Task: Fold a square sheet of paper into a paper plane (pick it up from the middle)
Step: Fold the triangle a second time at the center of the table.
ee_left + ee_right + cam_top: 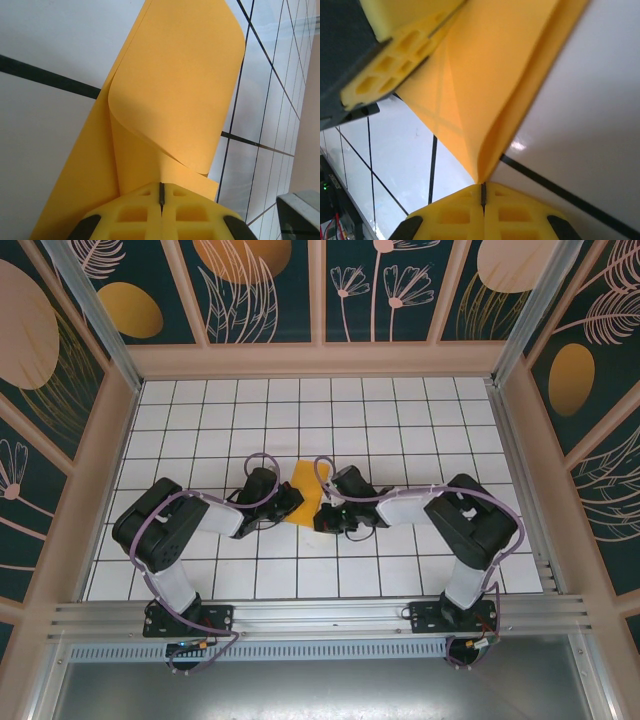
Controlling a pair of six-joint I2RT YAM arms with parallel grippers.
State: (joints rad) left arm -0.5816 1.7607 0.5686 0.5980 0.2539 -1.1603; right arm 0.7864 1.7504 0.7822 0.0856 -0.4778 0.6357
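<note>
The sheet of paper [304, 488] sits near the middle of the table [420, 420], a little closer to the near edge than to the far edge. The left gripper [292, 505] is at its left side and the right gripper [321, 512] is at its right side, so the paper is between them. From the left wrist, the paper's near edge is pinched in the left gripper [161, 192], and one part of the sheet of paper [170, 90] bends over the part under it. From the right wrist, a corner of the sheet of paper [490, 85] is pinched in the right gripper [483, 192], with the left gripper [395, 65] behind it on the left.
</note>
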